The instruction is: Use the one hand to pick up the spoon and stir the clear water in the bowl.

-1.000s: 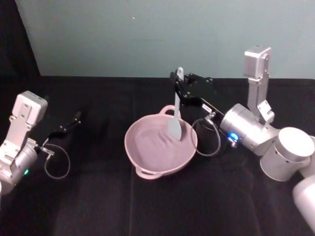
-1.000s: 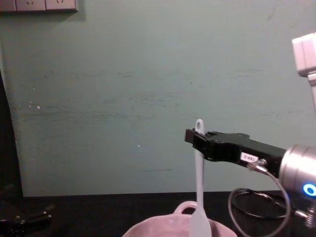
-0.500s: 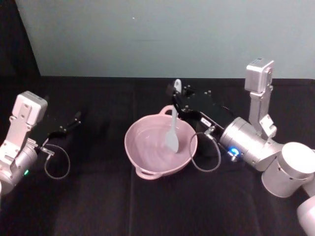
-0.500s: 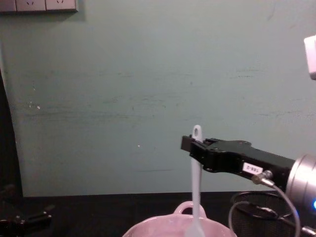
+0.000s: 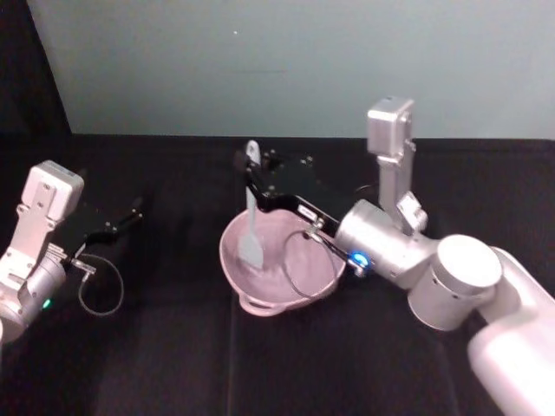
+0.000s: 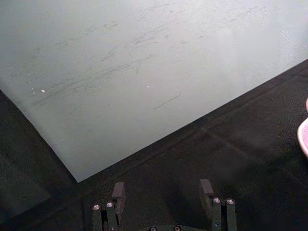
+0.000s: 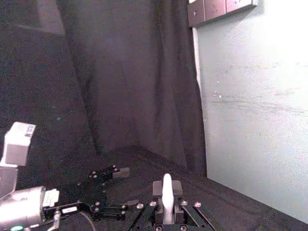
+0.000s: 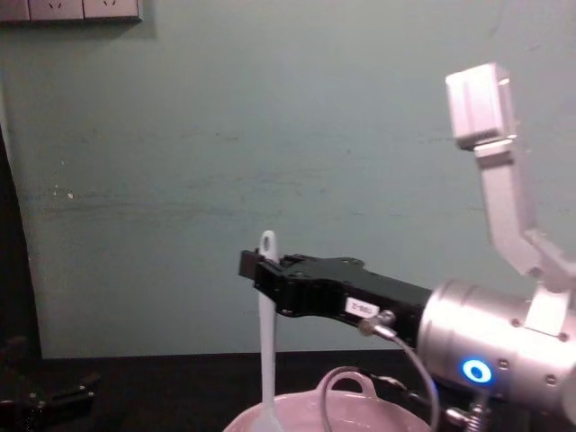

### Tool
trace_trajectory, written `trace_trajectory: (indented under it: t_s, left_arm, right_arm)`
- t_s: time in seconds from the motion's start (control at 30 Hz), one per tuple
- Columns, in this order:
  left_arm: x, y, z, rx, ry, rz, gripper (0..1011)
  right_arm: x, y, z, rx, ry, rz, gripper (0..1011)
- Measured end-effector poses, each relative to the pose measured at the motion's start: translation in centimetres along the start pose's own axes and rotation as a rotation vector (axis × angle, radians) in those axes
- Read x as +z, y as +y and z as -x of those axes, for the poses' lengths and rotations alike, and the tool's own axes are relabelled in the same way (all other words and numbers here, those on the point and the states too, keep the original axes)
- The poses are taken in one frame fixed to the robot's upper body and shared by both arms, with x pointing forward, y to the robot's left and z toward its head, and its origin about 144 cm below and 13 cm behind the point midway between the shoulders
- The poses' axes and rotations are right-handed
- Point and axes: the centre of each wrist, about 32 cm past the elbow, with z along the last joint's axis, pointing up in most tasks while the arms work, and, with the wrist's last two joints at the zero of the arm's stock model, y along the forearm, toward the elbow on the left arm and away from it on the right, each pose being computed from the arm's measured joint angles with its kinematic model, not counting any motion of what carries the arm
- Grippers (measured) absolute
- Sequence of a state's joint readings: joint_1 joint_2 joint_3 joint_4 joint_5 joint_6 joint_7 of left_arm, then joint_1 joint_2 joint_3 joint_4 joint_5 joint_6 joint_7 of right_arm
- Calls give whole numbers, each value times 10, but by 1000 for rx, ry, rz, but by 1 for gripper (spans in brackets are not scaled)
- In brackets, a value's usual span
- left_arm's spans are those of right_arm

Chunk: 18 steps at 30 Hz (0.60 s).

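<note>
Spoon (image 5: 251,217) stands near upright in the head view, its head dipped inside the bowl (image 5: 231,273) on the bowl's left side, its upper handle clamped by the right gripper (image 5: 248,178). The left gripper (image 5: 130,212) sits parked well to the bowl's left. Left wrist view: its fingers are spread wide with nothing between them. Right wrist view: jaws closed on the handle. Chest view: handle vertical above the bowl's rim.

Teal wall (image 8: 180,180); black cloth tabletop (image 5: 173,364); dark curtain (image 7: 120,72); wall sockets (image 8: 72,9).
</note>
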<state>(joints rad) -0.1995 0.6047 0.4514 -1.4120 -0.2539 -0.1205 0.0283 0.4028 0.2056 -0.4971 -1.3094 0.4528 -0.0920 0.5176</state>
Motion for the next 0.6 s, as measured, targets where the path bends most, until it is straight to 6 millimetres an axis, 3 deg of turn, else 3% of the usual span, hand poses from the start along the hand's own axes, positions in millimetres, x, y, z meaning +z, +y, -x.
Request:
trace_trajectory:
  t_s: [0.3,0.6]
  left_arm:
    - [0,0,0,0,0,0,1011]
    - [0,0,0,0,0,0,1011]
  right_arm:
    - [-6,26,-16,10,9,12,119]
    - [-2,24,-32,-23,-7,13,120]
